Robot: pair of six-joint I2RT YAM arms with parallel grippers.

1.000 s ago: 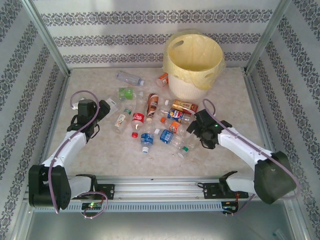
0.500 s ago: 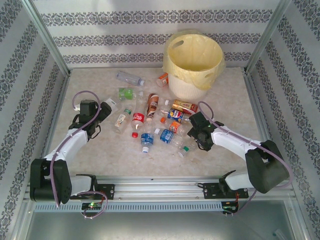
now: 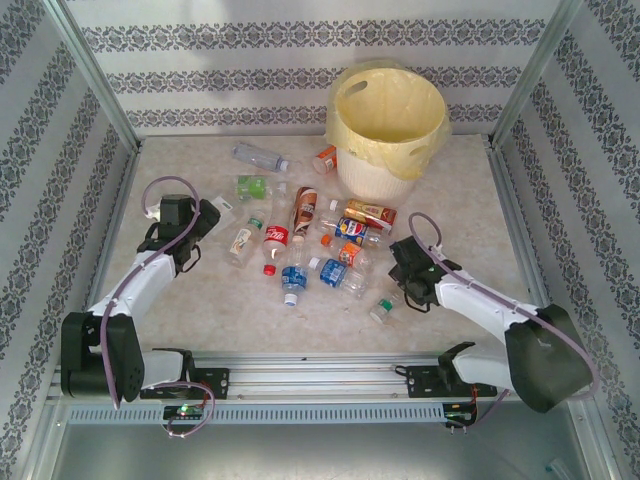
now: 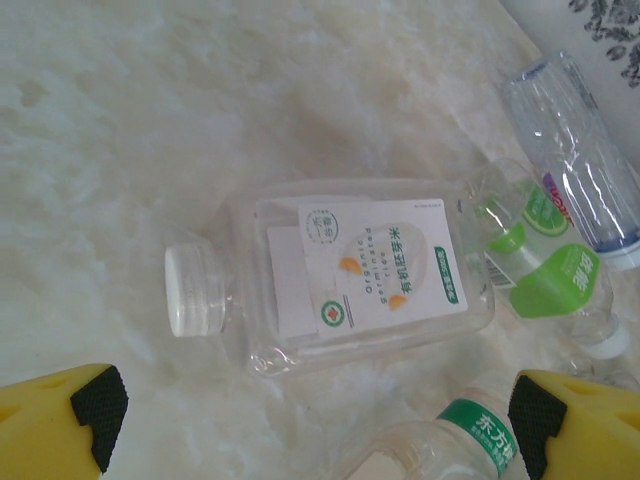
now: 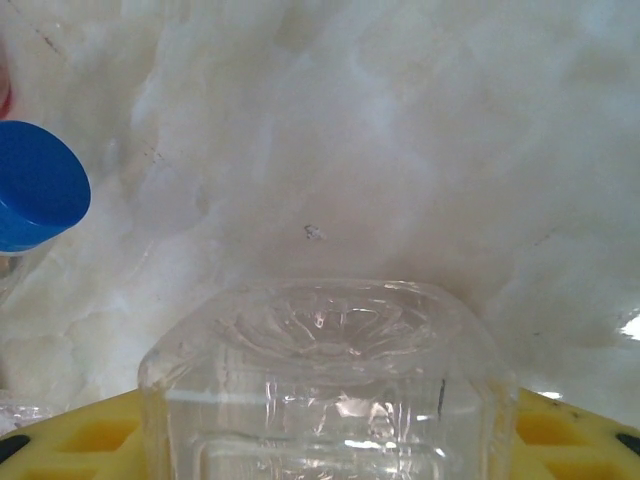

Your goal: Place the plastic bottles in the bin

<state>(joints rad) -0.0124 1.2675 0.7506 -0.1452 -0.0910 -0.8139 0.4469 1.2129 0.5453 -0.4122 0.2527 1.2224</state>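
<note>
1. The left pincer (image 4: pixel 310 420) is spread wide above a flat bottle (image 4: pixel 350 275) with a white cap (image 4: pixel 195 290), which lies on the worktop (image 4: pixel 120 120).
2. The right pincer (image 5: pixel 320 440) pinches a clear bottle (image 5: pixel 320 340) near its bottom.
3. In the top picture, the other bottles (image 3: pixel 300 240) lie in the middle, and the bin (image 3: pixel 375 170) stands at the upper middle.

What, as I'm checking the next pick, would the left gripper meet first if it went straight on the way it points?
Probably the flat clear bottle with the white cap, lying on its side, centred ahead of the left gripper, its fingers open. Depth is unclear; a green-labelled bottle lies close by.
</note>
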